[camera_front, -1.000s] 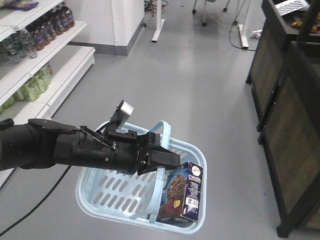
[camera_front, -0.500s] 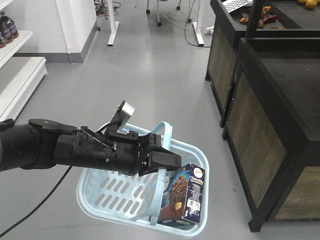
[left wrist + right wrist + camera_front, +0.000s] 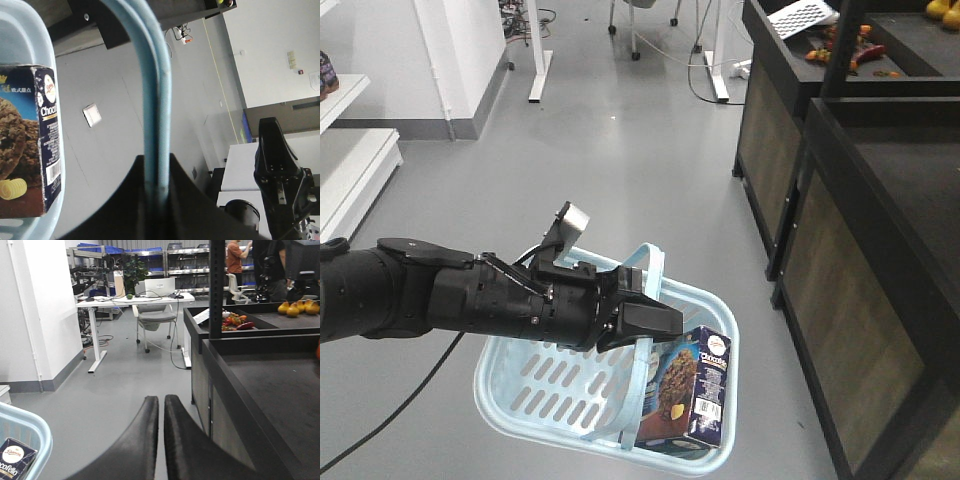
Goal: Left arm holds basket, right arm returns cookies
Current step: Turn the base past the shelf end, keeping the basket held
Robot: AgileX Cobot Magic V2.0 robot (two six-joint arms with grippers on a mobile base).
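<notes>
Drifting black stand, basket steady.

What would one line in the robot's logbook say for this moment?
left claw: shut on basket handles | cookies: standing in basket | right claw: shut, empty

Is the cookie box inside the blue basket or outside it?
Inside. The cookie box stands in a corner of the basket, its bottom below the rim.

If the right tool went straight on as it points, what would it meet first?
Nothing near: the right tool, shut, points over bare grey floor toward a distant chair at a white desk. The black counter lies right of that line; depth unclear.
</notes>
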